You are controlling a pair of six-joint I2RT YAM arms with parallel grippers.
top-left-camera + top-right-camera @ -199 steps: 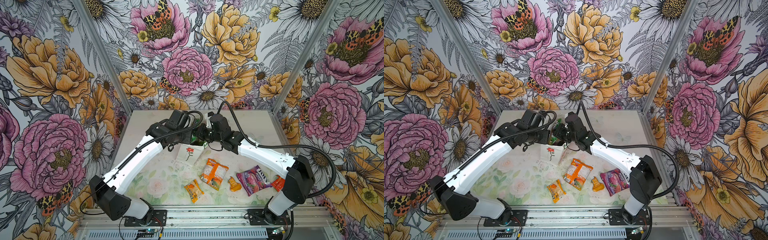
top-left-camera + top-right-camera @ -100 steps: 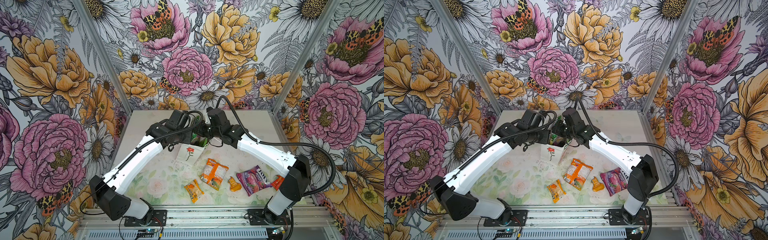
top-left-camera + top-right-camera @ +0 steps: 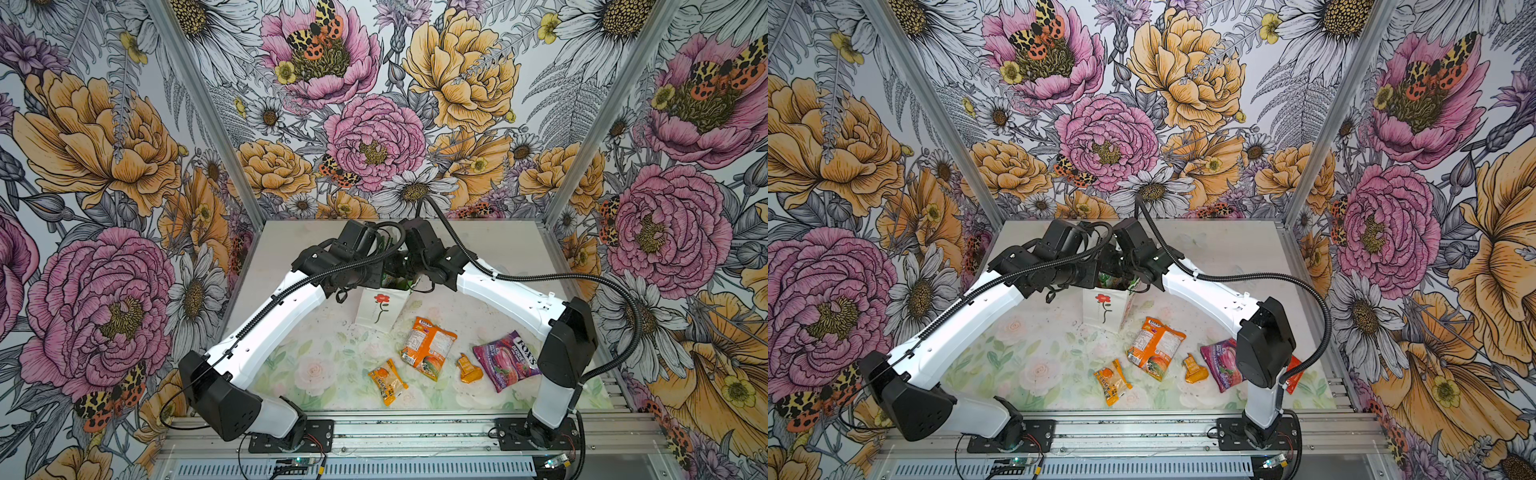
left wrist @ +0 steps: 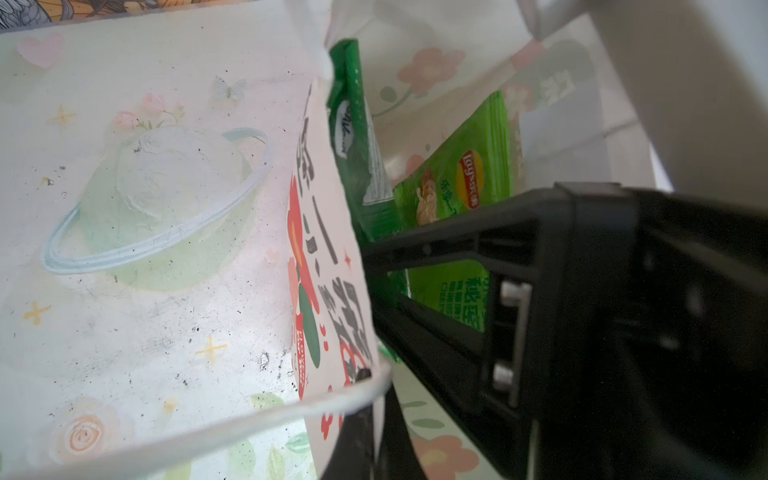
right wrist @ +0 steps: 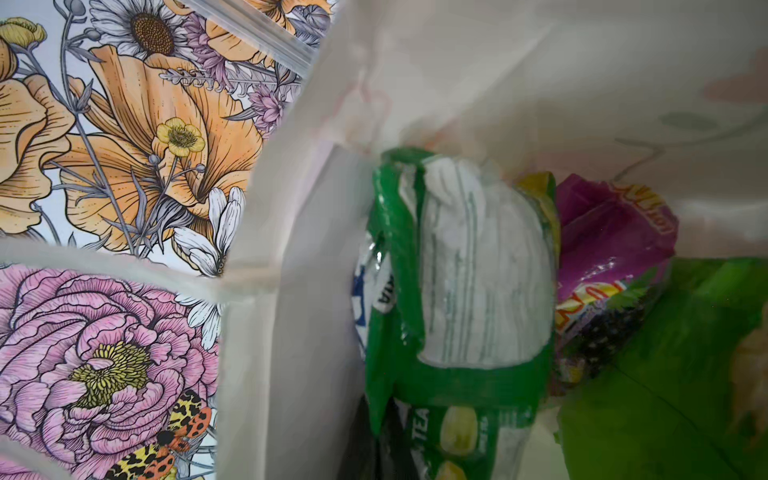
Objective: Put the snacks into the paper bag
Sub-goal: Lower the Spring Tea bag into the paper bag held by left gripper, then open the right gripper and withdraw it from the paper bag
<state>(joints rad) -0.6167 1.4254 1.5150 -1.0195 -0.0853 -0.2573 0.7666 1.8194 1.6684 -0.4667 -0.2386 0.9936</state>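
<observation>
The white paper bag (image 3: pixel 376 309) (image 3: pixel 1102 309) stands upright mid-table. My left gripper (image 3: pixel 384 277) (image 4: pixel 374 436) is shut on the bag's lettered side wall (image 4: pixel 328 270) at the rim. Reaching into the mouth, my right gripper (image 3: pixel 400 270) (image 5: pixel 386 449) is shut on a green candy packet (image 5: pixel 457 270) (image 4: pixel 353 137). A purple pouch (image 5: pixel 611 249) and a green chips bag (image 5: pixel 685 374) (image 4: pixel 465 187) lie inside. On the table lie a large orange pack (image 3: pixel 428 347), a small orange pack (image 3: pixel 388 380), an orange sachet (image 3: pixel 468 368) and a purple Fox's bag (image 3: pixel 505 359).
A red sachet (image 3: pixel 1293 374) lies half hidden behind the right arm's elbow. The bag's cord handle (image 4: pixel 249 419) hangs loose beside my left fingers. Floral walls close the table on three sides, with a metal rail (image 3: pixel 415 432) along the front.
My right gripper has shifted left and down into the bag's mouth with the green packet. The left arm and the snacks on the table have not moved.
</observation>
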